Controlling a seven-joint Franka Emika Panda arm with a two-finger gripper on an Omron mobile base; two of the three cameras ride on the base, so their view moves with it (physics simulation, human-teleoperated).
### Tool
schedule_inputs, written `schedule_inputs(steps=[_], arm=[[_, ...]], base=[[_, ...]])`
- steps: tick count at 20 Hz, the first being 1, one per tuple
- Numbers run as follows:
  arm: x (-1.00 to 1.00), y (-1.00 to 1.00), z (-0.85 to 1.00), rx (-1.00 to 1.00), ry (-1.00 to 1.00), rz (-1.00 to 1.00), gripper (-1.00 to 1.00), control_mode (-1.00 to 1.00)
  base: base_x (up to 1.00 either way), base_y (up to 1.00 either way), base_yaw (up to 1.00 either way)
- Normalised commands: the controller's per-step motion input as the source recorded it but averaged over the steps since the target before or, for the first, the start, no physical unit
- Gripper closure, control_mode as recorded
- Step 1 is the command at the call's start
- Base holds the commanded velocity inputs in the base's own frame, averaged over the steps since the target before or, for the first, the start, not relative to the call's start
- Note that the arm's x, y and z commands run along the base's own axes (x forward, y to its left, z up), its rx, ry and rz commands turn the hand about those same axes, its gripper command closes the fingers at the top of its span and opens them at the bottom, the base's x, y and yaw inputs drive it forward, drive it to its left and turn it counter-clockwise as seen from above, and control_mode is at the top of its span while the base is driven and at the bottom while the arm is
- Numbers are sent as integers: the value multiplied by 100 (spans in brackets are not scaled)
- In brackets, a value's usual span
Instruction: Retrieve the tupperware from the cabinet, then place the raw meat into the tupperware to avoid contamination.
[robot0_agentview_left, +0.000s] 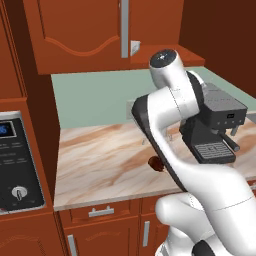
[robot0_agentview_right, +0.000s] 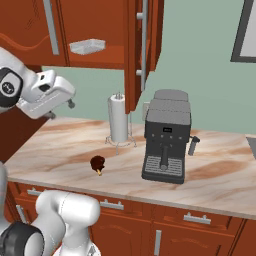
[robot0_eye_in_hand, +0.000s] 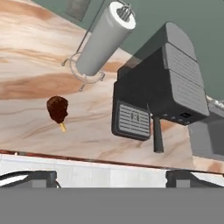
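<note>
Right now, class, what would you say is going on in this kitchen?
A white robot arm's gripper hovers open and empty above the marble counter. The wall cabinet stands open, with the tupperware lying on its shelf. The raw meat lies on the counter, in front of the paper-towel roll and left of the coffee machine. Nothing is held.

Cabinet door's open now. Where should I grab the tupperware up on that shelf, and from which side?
Likely by its front long rim, coming straight in from the open front. The tupperware lies flat and shallow set back from the front edge of the cabinet shelf, with wood behind it. The open gripper hangs below and to the left, so it must rise first.
</note>
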Motion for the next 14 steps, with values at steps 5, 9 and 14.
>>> schedule_inputs(steps=[5, 9, 14], arm=[[28, 19, -1, 20, -21, 10, -100, -100], [20, 17, 0, 20, -23, 9, -100, -100], [15, 18, 0, 18, -24, 9, -100, -100]], base=[[0, 0, 0], [0, 0, 0], [0, 0, 0]])
